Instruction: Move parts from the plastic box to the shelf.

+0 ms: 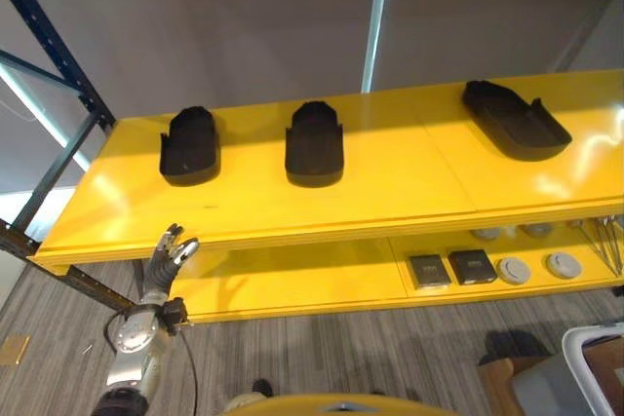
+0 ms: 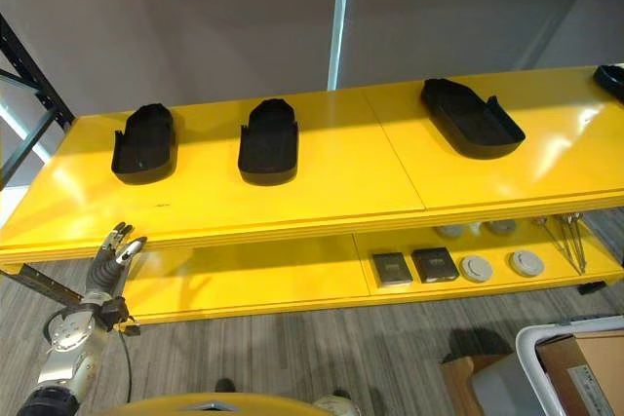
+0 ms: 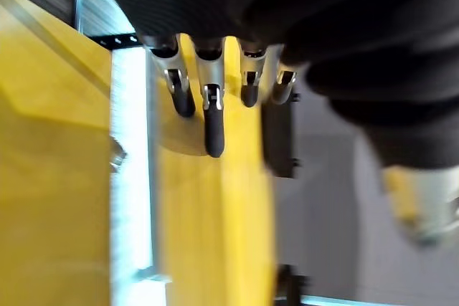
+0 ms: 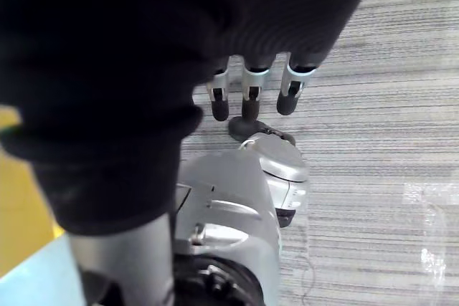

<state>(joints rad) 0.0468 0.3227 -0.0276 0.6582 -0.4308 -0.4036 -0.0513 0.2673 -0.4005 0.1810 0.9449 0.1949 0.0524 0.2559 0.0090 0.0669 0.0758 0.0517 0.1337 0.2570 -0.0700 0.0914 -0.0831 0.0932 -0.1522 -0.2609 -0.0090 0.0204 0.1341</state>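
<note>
Three black moulded parts lie on the top board of the yellow shelf (image 1: 400, 187): one at the left (image 1: 190, 146), one in the middle (image 1: 314, 143) and a longer one at the right (image 1: 514, 121). The tip of another black part (image 2: 612, 80) shows at the far right edge. My left hand (image 1: 168, 258) is raised just in front of the shelf's front edge at the lower left, open and empty, its fingers (image 3: 214, 127) relaxed. My right hand (image 4: 248, 94) hangs over the carpet, open with nothing in it. A white-rimmed plastic box (image 2: 546, 338) stands on the floor at the lower right.
The lower board (image 1: 292, 280) carries two dark square items (image 1: 450, 268), round white discs (image 1: 538, 267) and thin metal tools (image 1: 606, 241). A dark blue rack upright (image 1: 54, 41) rises at the left. A brown carton (image 2: 463, 377) sits beside the plastic box.
</note>
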